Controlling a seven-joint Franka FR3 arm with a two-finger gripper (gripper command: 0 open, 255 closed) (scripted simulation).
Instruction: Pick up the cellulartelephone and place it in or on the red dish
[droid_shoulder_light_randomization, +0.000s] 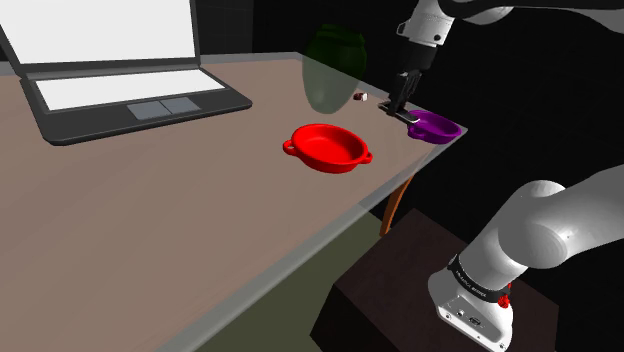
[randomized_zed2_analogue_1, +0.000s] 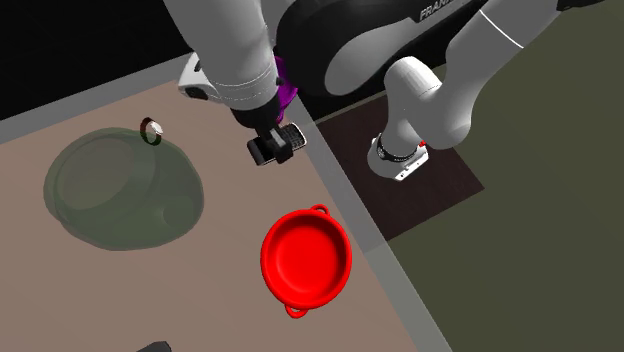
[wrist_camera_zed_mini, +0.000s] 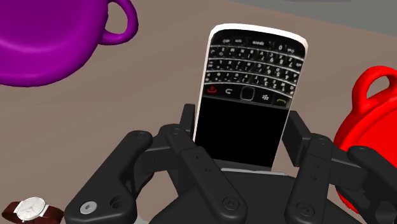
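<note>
A black cellular telephone with a white rim and a small keyboard stands between my fingers. My gripper is shut on its lower half, one finger on each long side. From the shoulder view, the gripper holds the phone low over the table's far right corner, beside a purple dish. The red dish with two small handles sits on the table to the shoulder view's left of the gripper. In the second exterior view, the phone hangs off to one side of the red dish.
A translucent green dome-like vessel stands behind the red dish, with a small wristwatch beside it. An open laptop occupies the table's far left. The table edge runs close to the purple dish.
</note>
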